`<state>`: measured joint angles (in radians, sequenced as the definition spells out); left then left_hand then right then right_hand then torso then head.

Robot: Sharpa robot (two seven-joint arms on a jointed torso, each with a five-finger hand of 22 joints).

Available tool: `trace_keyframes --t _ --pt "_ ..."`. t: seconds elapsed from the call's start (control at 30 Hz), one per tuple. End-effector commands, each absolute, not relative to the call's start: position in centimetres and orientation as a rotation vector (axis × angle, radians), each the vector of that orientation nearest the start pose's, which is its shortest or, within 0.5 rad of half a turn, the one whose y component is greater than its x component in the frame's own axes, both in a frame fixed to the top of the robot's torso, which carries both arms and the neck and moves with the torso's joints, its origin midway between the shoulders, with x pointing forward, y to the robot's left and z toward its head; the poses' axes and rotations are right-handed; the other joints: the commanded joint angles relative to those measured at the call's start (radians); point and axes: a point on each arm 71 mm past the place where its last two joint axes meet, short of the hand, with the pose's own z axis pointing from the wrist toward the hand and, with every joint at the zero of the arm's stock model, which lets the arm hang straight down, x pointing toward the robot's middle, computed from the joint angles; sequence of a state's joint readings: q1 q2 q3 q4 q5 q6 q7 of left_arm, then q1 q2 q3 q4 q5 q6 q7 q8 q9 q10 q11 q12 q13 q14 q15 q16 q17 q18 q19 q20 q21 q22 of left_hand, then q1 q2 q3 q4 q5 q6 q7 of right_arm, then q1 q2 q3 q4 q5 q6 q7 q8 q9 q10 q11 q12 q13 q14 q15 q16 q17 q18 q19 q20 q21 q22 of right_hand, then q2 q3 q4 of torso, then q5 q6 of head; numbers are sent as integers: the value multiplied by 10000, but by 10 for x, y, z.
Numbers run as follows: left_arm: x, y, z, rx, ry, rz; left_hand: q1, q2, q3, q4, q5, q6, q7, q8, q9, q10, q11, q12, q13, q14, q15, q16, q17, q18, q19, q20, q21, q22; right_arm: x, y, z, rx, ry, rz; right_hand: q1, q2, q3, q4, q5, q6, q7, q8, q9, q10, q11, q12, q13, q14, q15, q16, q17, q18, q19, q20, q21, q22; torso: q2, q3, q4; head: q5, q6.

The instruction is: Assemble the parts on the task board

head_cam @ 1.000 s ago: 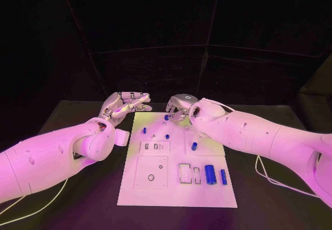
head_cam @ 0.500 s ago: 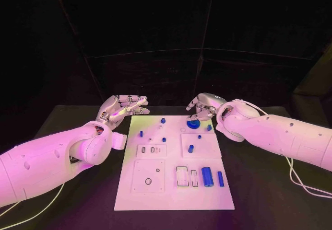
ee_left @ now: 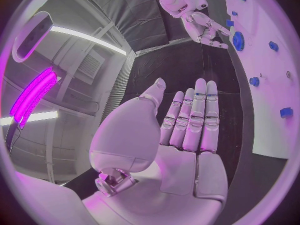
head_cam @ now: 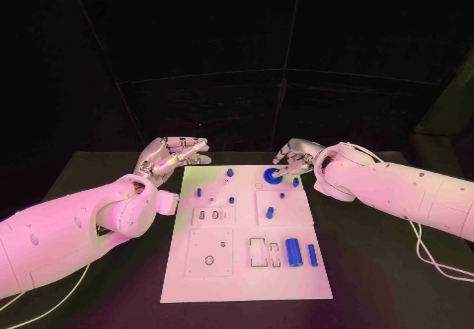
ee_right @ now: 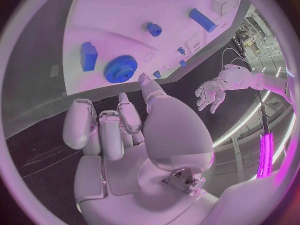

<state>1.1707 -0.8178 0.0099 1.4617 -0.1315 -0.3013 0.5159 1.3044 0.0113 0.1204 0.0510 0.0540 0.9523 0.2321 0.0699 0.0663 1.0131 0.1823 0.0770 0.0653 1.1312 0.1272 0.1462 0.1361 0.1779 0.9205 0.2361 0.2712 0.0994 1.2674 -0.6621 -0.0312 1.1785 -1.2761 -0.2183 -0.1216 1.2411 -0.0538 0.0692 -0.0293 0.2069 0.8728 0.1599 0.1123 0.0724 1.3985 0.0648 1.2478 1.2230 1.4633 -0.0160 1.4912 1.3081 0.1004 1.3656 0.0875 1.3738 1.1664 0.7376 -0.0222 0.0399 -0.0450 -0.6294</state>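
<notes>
1. Task board (head_cam: 247, 274): white plate in the middle of the black table (head_cam: 395, 274).
2. Blue gear (head_cam: 272, 175): lies flat at the board's far right corner, apparently seated; a small blue block (head_cam: 296, 182) sits just beside it.
3. Loose parts: large blue cylinder (head_cam: 293, 252) and slim blue rod (head_cam: 312, 255) lie near the board's near right edge beside open slots, seemingly not yet fitted.
4. Small blue pegs (head_cam: 230, 172): stand on the far half of the board.
5. Right hand (head_cam: 294, 156): empty, fingers loosely curled, just behind the gear.
6. Left hand (head_cam: 170, 155): empty, fingers straight, off the board's far left corner.
7. Progress: partial; several pieces remain.
</notes>
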Motion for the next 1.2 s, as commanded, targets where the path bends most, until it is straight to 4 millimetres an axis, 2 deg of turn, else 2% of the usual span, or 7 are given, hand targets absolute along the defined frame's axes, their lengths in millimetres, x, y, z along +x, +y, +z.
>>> trace_keyframes --t 0.03,0.43,0.57,1.03,1.2 --pt "501 212 -166 -9024 12937 -16035 33 37 -3 -41 21 9 -4 -24 -2 -39 -30 -26 -4 -52 6 -57 12 57 -38 27 -43 -10 561 -211 -179 568 18140 5174 141 -2 -80 -3 37 -84 12 43 1 18 45 120 113 662 77 36 306 -159 0 97 70 19 7 -8 27 -9 -26" --pt "501 212 -166 -9031 12945 -16028 39 41 4 -55 20 24 -13 -18 1 -16 -39 -17 -2 -44 0 -66 18 60 -35 26 -47 -17 565 -205 -181 127 18166 4553 358 172 -188 -65 51 -114 30 185 12 285 70 761 810 677 105 88 426 -174 32 130 130 111 -4 -29 -6 -5 -51" --pt "502 212 -166 -9031 12947 -16032 39 41 4 -55 20 24 -13 -18 1 -16 -39 -17 -2 -44 0 -66 18 60 -35 26 -47 -17 566 -206 -181 86 18117 4414 425 239 -180 -91 49 -108 30 223 15 298 70 818 876 680 107 97 446 -178 39 134 144 131 0 -18 6 -4 -57" --pt "502 213 -167 -9048 12966 -16009 39 41 4 -55 20 24 -13 -18 1 -16 -39 -17 -2 -44 0 -66 18 60 -35 26 -47 -17 566 -206 -181 -13 18184 4328 559 372 -141 -161 14 -70 28 310 23 361 70 982 1062 689 110 122 507 -184 53 139 171 170 -6 -17 0 -20 -86" --pt "502 213 -167 -9051 12977 -16013 39 41 4 -55 20 24 -13 -18 1 -16 -39 -17 -2 -44 0 -66 18 60 -35 26 -47 -17 567 -203 -183 -195 18307 4241 715 462 -77 -286 -110 -3 21 407 30 425 65 1132 1233 693 108 138 544 -192 68 138 199 215 -4 -18 2 -19 -109"
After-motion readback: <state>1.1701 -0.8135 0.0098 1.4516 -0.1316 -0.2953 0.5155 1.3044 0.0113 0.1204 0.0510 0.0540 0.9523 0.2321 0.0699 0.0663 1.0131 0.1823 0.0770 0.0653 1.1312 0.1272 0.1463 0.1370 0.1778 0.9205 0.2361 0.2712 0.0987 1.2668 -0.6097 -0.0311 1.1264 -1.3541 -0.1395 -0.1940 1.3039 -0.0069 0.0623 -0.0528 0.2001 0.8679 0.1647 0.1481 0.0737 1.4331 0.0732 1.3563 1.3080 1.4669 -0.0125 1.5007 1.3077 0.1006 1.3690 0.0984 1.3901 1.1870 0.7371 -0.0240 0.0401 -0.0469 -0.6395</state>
